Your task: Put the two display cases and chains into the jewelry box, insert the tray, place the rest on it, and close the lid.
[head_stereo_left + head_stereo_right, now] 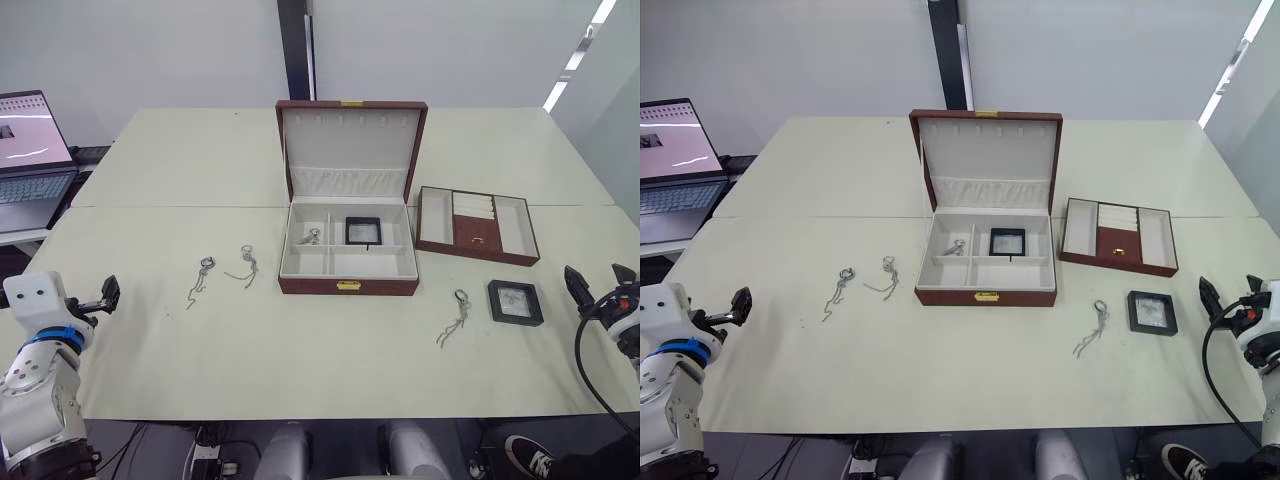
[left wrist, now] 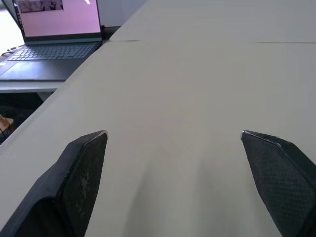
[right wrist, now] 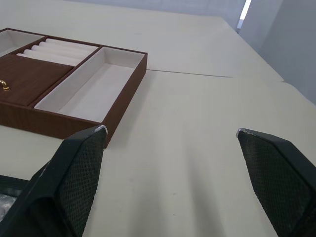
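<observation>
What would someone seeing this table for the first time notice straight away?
The large reddish-brown wooden jewelry box stands open mid-table, its cream-lined lid upright, with one black-framed display case and a silvery chain already inside. To its right lies the shallow reddish-brown tray, with the second black-framed display case nearer the robot. Three more thin silvery chains lie loose on the table.

Both eye views look forward and down from the head over the whole worktop (image 1: pixel 150 340), sharing the open jewelry box (image 1: pixel 348 262) at centre. Each wrist view sits low and close above the worktop, looking out along its own spread fingers: the right gripper (image 3: pixel 170 168) faces the tray (image 3: pixel 64 98) just ahead, the left gripper (image 2: pixel 173 173) faces a laptop (image 2: pixel 54 34) farther off.
</observation>
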Robot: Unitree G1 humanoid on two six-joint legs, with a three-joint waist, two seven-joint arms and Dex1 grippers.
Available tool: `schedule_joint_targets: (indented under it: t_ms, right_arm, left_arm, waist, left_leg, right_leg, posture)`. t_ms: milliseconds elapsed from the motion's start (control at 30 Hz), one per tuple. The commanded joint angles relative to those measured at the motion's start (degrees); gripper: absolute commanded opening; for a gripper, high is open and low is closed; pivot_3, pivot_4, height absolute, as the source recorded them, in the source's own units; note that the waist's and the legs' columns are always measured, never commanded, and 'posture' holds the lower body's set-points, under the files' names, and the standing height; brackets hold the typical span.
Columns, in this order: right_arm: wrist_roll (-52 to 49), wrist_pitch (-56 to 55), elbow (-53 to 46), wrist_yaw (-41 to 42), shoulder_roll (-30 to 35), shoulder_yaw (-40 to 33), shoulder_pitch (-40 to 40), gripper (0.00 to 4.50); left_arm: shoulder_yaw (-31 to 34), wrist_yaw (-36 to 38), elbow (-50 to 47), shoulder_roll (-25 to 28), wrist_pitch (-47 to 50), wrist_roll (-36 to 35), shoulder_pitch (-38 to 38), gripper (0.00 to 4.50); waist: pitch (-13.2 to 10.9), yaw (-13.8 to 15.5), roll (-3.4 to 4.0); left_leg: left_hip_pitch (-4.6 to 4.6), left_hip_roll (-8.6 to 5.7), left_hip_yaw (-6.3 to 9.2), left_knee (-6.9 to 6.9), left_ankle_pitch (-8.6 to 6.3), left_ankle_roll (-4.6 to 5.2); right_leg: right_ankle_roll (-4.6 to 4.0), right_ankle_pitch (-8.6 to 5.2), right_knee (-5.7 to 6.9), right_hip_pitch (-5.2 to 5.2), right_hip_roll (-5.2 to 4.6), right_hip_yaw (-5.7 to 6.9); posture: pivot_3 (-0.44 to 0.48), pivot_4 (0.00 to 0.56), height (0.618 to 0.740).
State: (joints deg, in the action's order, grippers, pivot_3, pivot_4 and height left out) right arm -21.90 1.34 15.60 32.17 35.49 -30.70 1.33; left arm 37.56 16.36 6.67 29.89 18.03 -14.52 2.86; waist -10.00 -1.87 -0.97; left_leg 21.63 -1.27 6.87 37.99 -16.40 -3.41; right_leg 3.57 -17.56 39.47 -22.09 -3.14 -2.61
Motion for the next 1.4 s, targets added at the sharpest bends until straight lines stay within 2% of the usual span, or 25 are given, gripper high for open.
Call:
schedule_joint_targets:
  t_ms: [33, 333, 467, 600, 733, 867, 1000, 1167, 1400]
  right_arm:
    - [-0.19, -1.87, 0.12, -0.05, 0.24, -0.93, 0.55, 4.50]
    - [-0.55, -2.61, 1.32, 0.72, 0.16, -0.93, 0.80, 4.50]
    - [-2.17, -2.48, 0.13, 4.11, 0.77, -0.99, 0.51, 4.50]
    - [-6.53, 1.40, -7.10, 11.43, 2.36, 0.40, -1.43, 4.50]
    - [-11.34, 8.33, -18.50, 17.24, 4.83, 3.69, -3.31, 4.50]
    - [-17.68, 17.67, -30.58, 21.61, 9.09, 7.95, -2.30, 4.50]
    - [-20.45, 21.98, -38.06, 24.05, 11.93, 12.03, -0.01, 4.50]
    - [-22.06, 24.74, -43.28, 23.84, 11.94, 15.72, 3.94, 4.50]
    - [-20.07, 24.94, -41.93, 23.22, 10.95, 16.79, 4.95, 4.50]
  left_arm:
    - [0.94, -0.58, -2.42, 0.59, -1.07, -1.33, -0.50, 4.48]
    - [0.06, 0.47, -0.93, 2.08, -2.53, -2.38, -0.12, 4.48]
    - [0.42, 1.79, -0.34, 3.03, -3.62, -3.17, 0.38, 4.48]
    - [0.70, 4.52, -1.28, 2.62, -4.60, -5.73, -0.16, 4.48]
    - [-1.16, 8.24, -2.65, 1.70, -3.76, -9.07, 0.24, 4.48]
    - [-5.37, 11.67, -2.93, 2.03, -2.71, -9.49, 0.26, 4.48]
    - [-9.37, 13.72, -3.05, 2.60, -2.97, -8.46, 0.73, 4.48]
    - [-13.64, 13.87, -3.82, 1.47, -3.89, -7.06, 1.18, 4.48]
    - [-17.21, 12.12, -4.47, -0.20, -4.30, -5.04, 1.25, 4.48]
  waist:
    - [0.01, 0.00, 0.01]
    - [0.03, -0.04, 0.02]
    - [0.03, -0.06, 0.02]
    - [0.05, -0.06, 0.07]
    - [0.08, -0.07, 0.08]
    - [0.10, -0.04, 0.10]
    - [0.10, 0.05, 0.07]
    - [0.12, 0.12, 0.05]
    - [0.13, 0.18, 0.03]
  left_leg:
    - [0.00, 0.00, -0.01, 0.00, 0.00, 0.00]
    - [-0.01, 0.01, -0.03, 0.00, 0.00, 0.00]
    - [-0.02, 0.01, -0.03, -0.01, 0.00, 0.00]
    - [-0.02, 0.01, -0.03, -0.02, 0.00, 0.00]
    - [-0.02, 0.03, -0.01, -0.02, 0.00, 0.00]
    - [-0.01, 0.02, 0.05, -0.01, 0.00, 0.00]
    - [0.02, 0.02, 0.11, 0.00, 0.00, 0.00]
    - [0.05, 0.01, 0.16, -0.01, 0.00, 0.00]
    - [0.08, 0.01, 0.19, -0.02, 0.00, 0.00]
  right_leg:
    - [0.00, 0.00, 0.00, 0.00, 0.00, 0.00]
    - [0.00, 0.00, 0.00, 0.01, 0.01, -0.01]
    - [0.00, 0.00, 0.00, 0.01, 0.01, -0.01]
    - [0.00, 0.00, -0.01, 0.01, 0.01, -0.02]
    - [0.00, 0.00, -0.01, 0.02, 0.01, -0.01]
    - [0.00, 0.00, -0.01, 0.03, 0.01, 0.03]
    - [0.00, 0.00, -0.08, 0.06, 0.01, 0.10]
    - [0.00, 0.00, -0.14, 0.07, 0.01, 0.15]
    - [0.00, 0.00, -0.21, 0.07, 0.00, 0.19]
  posture:
    - [0.000, 0.150, 0.740]
    - [0.000, 0.150, 0.740]
    - [0.000, 0.150, 0.740]
    - [0.000, 0.150, 0.740]
    - [0.000, 0.150, 0.740]
    - [0.000, 0.150, 0.740]
    - [0.000, 0.150, 0.740]
    - [0.000, 0.150, 0.740]
    - [0.000, 0.150, 0.740]
